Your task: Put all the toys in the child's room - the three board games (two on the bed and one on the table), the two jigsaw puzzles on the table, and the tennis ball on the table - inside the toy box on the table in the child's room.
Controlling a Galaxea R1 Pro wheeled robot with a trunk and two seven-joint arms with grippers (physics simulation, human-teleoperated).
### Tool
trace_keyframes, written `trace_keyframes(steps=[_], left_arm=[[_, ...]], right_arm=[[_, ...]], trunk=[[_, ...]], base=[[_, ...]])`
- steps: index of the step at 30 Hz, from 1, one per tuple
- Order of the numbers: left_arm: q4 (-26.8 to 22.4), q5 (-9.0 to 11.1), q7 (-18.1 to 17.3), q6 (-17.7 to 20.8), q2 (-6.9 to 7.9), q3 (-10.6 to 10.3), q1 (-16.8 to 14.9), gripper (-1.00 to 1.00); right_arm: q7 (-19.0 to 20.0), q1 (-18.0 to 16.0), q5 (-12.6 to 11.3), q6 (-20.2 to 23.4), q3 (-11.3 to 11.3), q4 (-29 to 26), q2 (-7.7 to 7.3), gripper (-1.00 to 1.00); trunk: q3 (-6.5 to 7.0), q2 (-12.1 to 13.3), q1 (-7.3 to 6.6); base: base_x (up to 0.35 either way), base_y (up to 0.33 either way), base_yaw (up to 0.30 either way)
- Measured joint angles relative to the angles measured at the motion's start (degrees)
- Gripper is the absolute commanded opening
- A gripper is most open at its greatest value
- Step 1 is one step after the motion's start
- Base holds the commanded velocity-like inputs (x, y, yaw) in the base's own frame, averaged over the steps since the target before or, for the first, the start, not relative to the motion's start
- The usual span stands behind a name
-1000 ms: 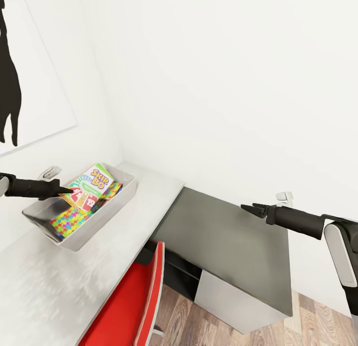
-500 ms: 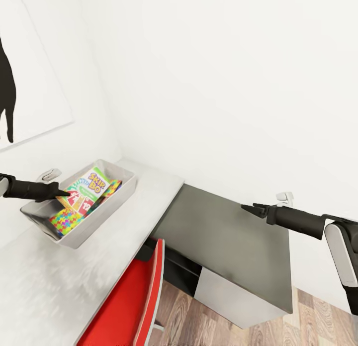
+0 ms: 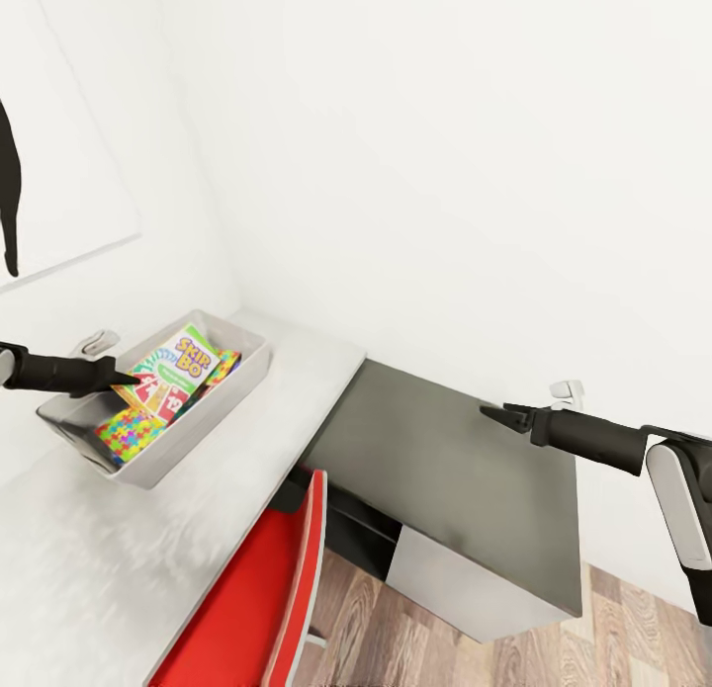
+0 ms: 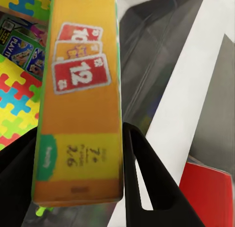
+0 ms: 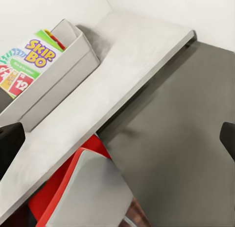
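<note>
The light grey toy box stands on the white table near the wall. Inside it, the SKIP BO board game leans tilted, and my left gripper is shut on its orange edge, with a finger on either side. Under it lie a jigsaw puzzle and a green and blue printed box; more puzzle shows at the far end. My right gripper hangs open over the dark grey corner top. From the right wrist I see the toy box and the SKIP BO box.
A red chair is tucked under the desk between my arms. White walls close in behind the desk, with a black silhouette picture at the left. Wood-plank floor shows past the desk's corner drawers.
The whole picture has slid a little up, so the camera has turned. My left gripper still holds the SKIP BO box in the toy box, slightly lower. The right arm is as before.
</note>
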Motion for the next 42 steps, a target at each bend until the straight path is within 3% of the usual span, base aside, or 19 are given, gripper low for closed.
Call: trace_keyframes(steps=[13, 21, 22, 23, 38, 42], left_arm=[[1.07, -0.08, -0.04, -2.11, 0.77, -0.29, -1.46, -1.00], [1.12, 1.17, -0.13, -1.96, 1.27, -0.12, -1.74, -1.00], [1.09, 1.47, -0.01, -1.99, 1.29, -0.14, -1.71, 1.00], [1.46, -3.18, 0.03, -3.39, 1.29, -1.41, -1.60, 1.00], [1.32, -3.09, -0.56, -3.22, 1.28, -1.39, -1.89, 1.00], [0.29, -2.80, -3.47, -2.64, 1.24, -1.32, -3.10, 1.00]], right_arm=[[-0.02, 0.09, 0.01, -0.15, 0.23, 0.00, 0.34, 1.00], [-0.02, 0.08, 0.01, -0.16, 0.18, 0.00, 0.35, 1.00], [-0.02, 0.08, 0.00, -0.16, 0.18, 0.00, 0.35, 1.00], [-0.02, 0.09, 0.01, -0.16, 0.16, 0.00, 0.35, 1.00], [-0.02, 0.09, -0.01, -0.16, 0.17, 0.00, 0.38, 1.00], [-0.02, 0.09, -0.01, -0.16, 0.18, 0.00, 0.38, 1.00]], trunk=[[-1.21, 0.02, 0.01], [-1.94, 0.00, 0.00], [-2.02, -0.01, 0.00], [-2.09, 0.05, 0.02], [-2.17, 0.03, 0.01], [-2.17, 0.03, 0.01]], base=[[0.000, 0.000, 0.000], [0.000, 0.000, 0.000], [0.000, 0.000, 0.000], [0.000, 0.000, 0.000], [0.000, 0.000, 0.000], [0.000, 0.000, 0.000]])
